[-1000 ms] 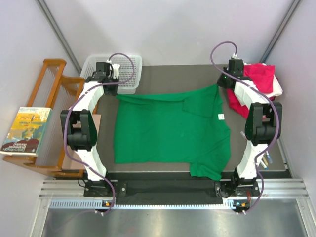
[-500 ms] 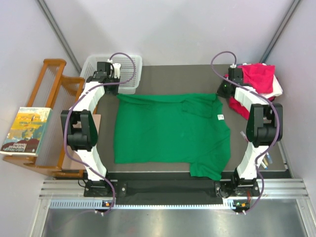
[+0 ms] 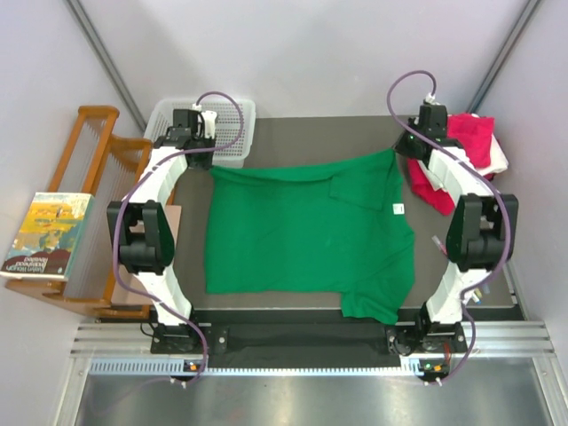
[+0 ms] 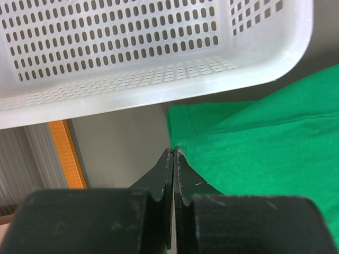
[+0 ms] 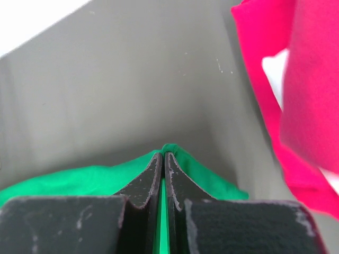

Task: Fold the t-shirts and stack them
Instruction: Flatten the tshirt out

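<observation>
Beside the white basket (image 4: 159, 53), left end effector (image 4: 174, 152) pinches green t-shirt (image 4: 275, 132).

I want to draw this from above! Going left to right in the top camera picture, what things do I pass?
book → green t-shirt → pile of pink and red t-shirts

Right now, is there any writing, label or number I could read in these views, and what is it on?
Paperback book with a yellow-green cover, lying on the orange-brown wooden rack: dark lettering along one edge, too blurred to read.
Small white tag on the bright green t-shirt: too small to read.
No other text shows in any view.
</observation>
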Available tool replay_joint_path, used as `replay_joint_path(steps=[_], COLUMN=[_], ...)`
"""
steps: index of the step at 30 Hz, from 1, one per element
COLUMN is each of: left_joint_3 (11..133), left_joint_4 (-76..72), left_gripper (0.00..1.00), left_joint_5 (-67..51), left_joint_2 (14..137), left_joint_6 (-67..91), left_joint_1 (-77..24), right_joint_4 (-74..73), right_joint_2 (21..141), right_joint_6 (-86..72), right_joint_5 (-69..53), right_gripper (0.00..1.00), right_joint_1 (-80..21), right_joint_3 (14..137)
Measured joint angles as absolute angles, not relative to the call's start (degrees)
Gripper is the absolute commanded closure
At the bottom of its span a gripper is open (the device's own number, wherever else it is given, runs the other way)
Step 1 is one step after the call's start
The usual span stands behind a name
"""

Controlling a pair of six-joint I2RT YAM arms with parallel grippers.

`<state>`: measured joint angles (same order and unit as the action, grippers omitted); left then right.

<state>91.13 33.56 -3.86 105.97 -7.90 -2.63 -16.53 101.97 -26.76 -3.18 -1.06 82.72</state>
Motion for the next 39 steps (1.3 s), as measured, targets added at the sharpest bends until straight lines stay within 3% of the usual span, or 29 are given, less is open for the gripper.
replay_joint_path(steps=[9,10,11,12,16,17,19,23,32,39], left_joint_3=[90.89,90.78,90.65,90.54,90.3,90.3,90.3,90.3,90.19,90.04], left_joint_4=[33.52,33.47,33.47,33.5,33.52,33.5,33.5,33.5,33.52,33.5], left_gripper=[1.0,1.0,1.0,1.0,1.0,1.0,1.0,1.0,1.0,1.0], left_joint_5=[-4.84,-4.91,-4.97,-5.08,-5.1,-5.13,-5.13,-5.1,-5.1,-5.08], left_joint_2=[103.2,102.98,102.87,102.85,102.85,102.85,102.85,102.85,102.85,102.85], left_joint_6=[-7.6,-7.6,-7.6,-7.57,-7.42,-7.38,-7.35,-7.33,-7.35,-7.33], left_joint_1=[-2.94,-2.96,-3.01,-3.01,-3.05,-3.05,-3.09,-3.18,-3.46,-3.92], right_joint_4=[-20.88,-21.34,-21.96,-22.68,-23.33,-23.33,-23.68,-24.23,-21.87,-20.91], right_joint_2=[118.04,119.2,119.85,120.38,120.6,120.6,120.36,118.96,104.27,103.22], right_joint_6=[-25.93,-25.85,-25.74,-25.65,-25.56,-25.54,-25.61,-25.63,-27.35,-27.53], right_joint_5=[-3.51,-3.53,-3.53,-3.57,-3.25,-3.22,-3.16,-3.38,-6.61,-9.26], right_gripper=[1.0,0.94,0.71,0.61,0.49,0.4,0.39,0.58,0.59,0.61], right_joint_1=[1.04,1.34,1.56,1.74,2.15,2.17,2.15,2.15,0.73,-2.87], right_joint_3=[92.75,93.97,94.89,95.83,97.8,98.04,98.04,97.67,79.37,72.66])
